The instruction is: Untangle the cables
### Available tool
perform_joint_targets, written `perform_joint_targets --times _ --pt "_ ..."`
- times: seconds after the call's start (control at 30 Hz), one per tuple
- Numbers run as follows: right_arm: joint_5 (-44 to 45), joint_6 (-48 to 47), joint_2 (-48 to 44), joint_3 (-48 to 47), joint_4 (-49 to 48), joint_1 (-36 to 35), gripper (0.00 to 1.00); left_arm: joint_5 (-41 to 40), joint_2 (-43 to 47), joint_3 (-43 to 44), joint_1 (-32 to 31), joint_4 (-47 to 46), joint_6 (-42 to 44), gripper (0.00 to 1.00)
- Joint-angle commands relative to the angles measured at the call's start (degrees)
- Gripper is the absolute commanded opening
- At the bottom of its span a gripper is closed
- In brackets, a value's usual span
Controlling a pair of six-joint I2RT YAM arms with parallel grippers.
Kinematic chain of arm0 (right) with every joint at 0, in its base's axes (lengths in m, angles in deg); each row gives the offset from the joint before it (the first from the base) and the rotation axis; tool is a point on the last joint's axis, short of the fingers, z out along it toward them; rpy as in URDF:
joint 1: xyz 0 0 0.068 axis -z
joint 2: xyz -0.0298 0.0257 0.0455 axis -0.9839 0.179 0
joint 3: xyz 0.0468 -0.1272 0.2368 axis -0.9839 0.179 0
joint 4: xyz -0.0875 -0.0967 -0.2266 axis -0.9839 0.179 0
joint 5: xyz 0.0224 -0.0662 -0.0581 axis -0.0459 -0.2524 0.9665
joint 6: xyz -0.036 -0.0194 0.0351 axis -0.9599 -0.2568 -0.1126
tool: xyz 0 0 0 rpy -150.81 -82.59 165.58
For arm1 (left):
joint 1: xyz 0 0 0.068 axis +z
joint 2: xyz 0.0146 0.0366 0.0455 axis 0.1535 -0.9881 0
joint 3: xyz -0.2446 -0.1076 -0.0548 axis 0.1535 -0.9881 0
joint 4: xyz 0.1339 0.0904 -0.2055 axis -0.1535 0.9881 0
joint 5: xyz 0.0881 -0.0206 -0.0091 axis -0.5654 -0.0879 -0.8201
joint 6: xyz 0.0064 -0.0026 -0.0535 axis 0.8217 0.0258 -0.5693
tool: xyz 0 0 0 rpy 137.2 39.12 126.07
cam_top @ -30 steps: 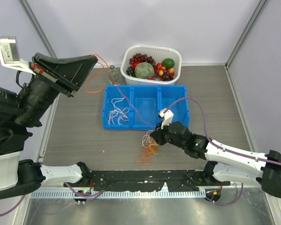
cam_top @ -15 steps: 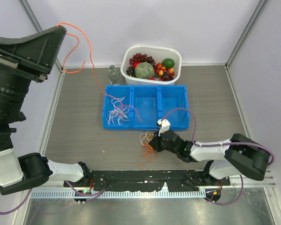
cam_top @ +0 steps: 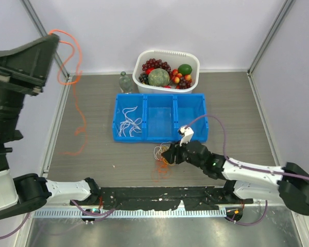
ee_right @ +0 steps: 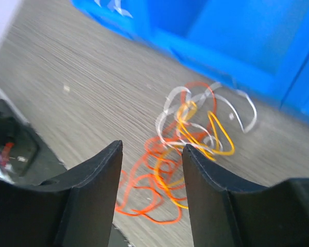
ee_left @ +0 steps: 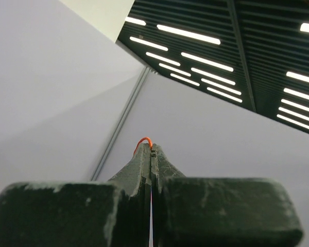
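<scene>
**Top external view: one orange cable drawn high, the knot left on the table**

The left gripper [cam_top: 54, 40] is raised far up at the left edge with its fingers pressed flat together. They pinch one end of an orange cable [cam_top: 80, 64], which hangs in loose curls down to the table [cam_top: 92, 154], well apart from everything else. Holding it that high likely serves to let the whole length drop free of the knot.

The left wrist view confirms the grip: only a small orange loop [ee_left: 143, 140] shows above the closed tips, against wall and ceiling lights.

The right gripper [cam_top: 169, 153] sits low, just beside the remaining tangle [cam_top: 161, 154], in front of the blue tray [cam_top: 195, 96]. Its fingers stand well apart with nothing between them. In the right wrist view the tangle [ee_right: 193, 131] lies on the table past the spread fingers [ee_right: 100, 175], a mix of white, yellow and orange-red strands. That position suits pinning or picking the next strand.

More white cables [cam_top: 129, 122] lie in the tray's left compartment.

Hard to make out:
- where the hanging cable ends on the table, since it fades against the surface;
- how many strands make up the knot, or how they cross;
- whether the right fingertips touch it.
</scene>
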Motion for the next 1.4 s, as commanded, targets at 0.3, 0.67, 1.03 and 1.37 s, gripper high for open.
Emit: perform_joint_targets --times 0.3,0.67,1.03,1.37 --pt "2.57 -3.84 -18.92 -7.21 17.12 -0.25 0.59 -2.96 -5.03 -3.68 -0.16 -3.10 0.74 0.00" --pt "14.94 0.29 -32.87 -5.36 28.61 -0.42 0.56 -9.72 -11.19 -13.83 0.10 -14.68 9.88 0.00" --pt "21.47 2.93 -44.33 -3.78 35.58 -0.34 0.57 -8.42 -16.46 -31.42 9.85 -16.90 3.75 0.00" --pt "18.84 2.67 -37.65 -3.96 32.07 -0.42 0.56 2.31 -22.08 -43.28 14.51 -13.39 -9.17 0.00"
